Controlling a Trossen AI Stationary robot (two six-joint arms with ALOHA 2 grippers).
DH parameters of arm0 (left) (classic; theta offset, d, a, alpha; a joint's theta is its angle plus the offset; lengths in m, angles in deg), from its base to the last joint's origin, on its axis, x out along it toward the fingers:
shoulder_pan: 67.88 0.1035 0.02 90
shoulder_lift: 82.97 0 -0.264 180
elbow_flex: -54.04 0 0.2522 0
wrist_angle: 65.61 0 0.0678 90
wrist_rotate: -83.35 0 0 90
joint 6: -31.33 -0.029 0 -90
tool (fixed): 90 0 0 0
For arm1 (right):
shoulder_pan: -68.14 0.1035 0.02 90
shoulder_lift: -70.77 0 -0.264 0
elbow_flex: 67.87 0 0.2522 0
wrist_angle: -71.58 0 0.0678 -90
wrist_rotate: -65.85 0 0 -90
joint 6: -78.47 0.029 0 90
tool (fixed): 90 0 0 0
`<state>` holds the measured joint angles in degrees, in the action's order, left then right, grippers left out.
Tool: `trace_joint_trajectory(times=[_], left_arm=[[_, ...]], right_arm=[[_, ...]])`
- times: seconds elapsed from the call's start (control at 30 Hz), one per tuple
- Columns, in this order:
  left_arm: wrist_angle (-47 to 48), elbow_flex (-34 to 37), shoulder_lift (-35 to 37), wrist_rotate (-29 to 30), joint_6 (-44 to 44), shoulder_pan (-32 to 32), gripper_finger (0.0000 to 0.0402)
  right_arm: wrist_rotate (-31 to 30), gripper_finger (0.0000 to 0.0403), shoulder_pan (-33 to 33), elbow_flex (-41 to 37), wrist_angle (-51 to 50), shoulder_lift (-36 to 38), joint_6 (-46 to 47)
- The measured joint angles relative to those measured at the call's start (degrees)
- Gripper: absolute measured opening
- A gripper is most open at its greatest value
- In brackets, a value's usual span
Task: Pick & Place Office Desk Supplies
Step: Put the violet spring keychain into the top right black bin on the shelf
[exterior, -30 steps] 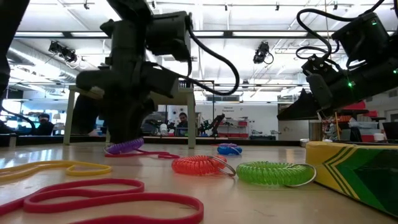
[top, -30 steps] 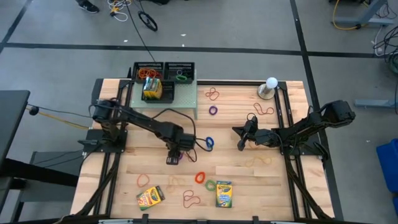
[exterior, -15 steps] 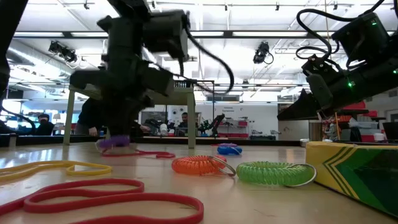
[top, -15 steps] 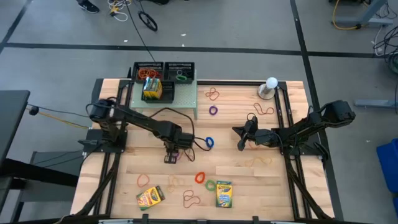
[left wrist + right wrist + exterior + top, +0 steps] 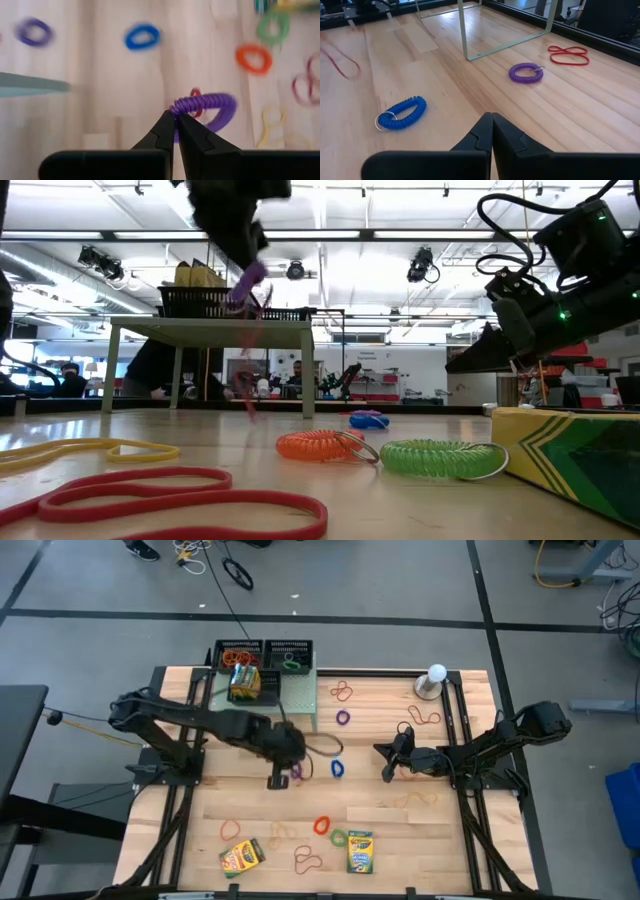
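Tabletop (image 5: 400, 830) cleared: left pincer (image 5: 176, 118) raised purple coil (image 5: 210, 107).

Beyond our wooden table (image 5: 420, 830) we see grey floor (image 5: 380, 580) crossed by dark lines, white ceiling beams with lights (image 5: 400, 240), and distant workbenches (image 5: 400, 395).

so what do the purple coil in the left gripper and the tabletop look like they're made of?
Purple coil: looks like glossy plastic spiral cord, going by the tight ribbed turns; pinched in the left gripper.
Tabletop: pale wood planks with a satin finish; grain and seams show.
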<state>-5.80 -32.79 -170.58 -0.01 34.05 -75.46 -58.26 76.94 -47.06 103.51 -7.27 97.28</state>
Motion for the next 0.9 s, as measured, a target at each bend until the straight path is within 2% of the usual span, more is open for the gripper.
trace_joint_trajectory(times=[0.2,0.3,0.43,0.6,0.77,0.9], left_arm=[[1.0,-2.4,2.0,0.5,-0.7,1.6,0.0016],[2.7,-2.5,2.0,4.0,-3.4,1.1,0.0016],[1.8,-0.7,1.0,16.0,-9.2,-1.9,0.0016],[-10.7,7.4,1.0,30.1,-11.7,-6.5,0.0016],[-19.8,15.3,1.0,47.6,-12.3,-10.2,0.0016],[-19.8,17.0,1.4,50.4,-13.7,-12.0,0.0016]], right_arm=[[0.0,0.0009,0.0,0.0,0.0,0.0,0.0],[0.0,0.0009,0.0,0.0,0.0,0.0,0.0],[0.0,0.0009,0.0,0.0,0.0,0.0,0.0],[0.0,0.0009,0.0,0.0,-0.2,0.0,0.0],[0.0,0.0009,0.0,0.0,-0.2,0.0,0.0],[0.0,0.0009,0.0,0.0,-0.2,0.0,0.0]])
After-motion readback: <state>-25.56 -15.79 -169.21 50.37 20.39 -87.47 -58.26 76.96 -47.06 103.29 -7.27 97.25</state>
